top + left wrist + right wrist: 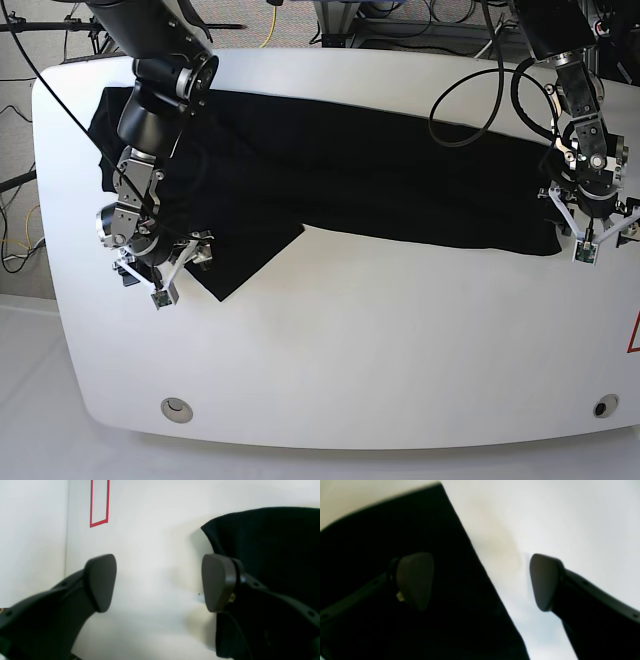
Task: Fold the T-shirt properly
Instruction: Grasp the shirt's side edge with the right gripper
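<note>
No readable text, number or brand shows in any view. The only sign is a red outlined mark on the white table; a small piece of red line at the table edge in the base view is perhaps the same mark, but it is cut off.

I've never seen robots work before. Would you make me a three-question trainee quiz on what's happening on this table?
1. True or false: the left gripper grips the large plain black cloth T-shirt.
2. The T-shirt lies: A) folded small, B) spread lengthwise across the white table, C) on the floor.
3. Fill in: the right gripper has its jaws ____.

Key: 1 false, its jaws stand open and hold nothing. 2 B. 3 open.
</note>
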Robot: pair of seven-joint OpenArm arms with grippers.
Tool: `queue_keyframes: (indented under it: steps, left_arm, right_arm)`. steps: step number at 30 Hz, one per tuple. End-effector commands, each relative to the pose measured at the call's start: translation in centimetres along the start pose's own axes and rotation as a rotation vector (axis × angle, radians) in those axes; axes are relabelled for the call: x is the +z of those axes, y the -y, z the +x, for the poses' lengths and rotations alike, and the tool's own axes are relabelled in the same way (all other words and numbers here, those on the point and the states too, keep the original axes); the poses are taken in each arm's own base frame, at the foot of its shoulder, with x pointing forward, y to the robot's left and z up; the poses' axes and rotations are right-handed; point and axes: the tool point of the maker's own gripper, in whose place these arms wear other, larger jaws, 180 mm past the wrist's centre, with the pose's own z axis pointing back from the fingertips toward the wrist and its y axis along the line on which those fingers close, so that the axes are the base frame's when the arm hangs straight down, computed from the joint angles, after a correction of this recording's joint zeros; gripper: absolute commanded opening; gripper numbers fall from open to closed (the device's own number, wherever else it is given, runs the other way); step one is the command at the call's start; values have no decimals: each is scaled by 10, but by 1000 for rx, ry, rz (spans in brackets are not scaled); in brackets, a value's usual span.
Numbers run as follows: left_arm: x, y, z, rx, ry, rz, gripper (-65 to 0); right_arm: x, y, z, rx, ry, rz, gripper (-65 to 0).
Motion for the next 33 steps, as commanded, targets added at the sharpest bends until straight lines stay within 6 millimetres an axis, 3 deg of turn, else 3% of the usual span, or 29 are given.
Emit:
queue_keyframes:
  steps: [1,9,23,28,33]
  left_arm:
    - [2,-13,14,6,45,34,-153]
    - [2,-12,14,4,45,34,-153]
    - [2,-12,14,4,45,34,-153]
    - [2,-12,14,4,45,34,-153]
    - [2,-13,15,5,48,35,-153]
  right_arm:
    - [0,1,15,5,31,0,-79]
    - [-10,-11,-5,-19,-18,43,-79]
    - [-14,-18,-12,-21,-39,63,-94]
    - [-15,-32,-25,37,-77,87,-227]
    - [-12,-38,-36,73,-92,87,-471]
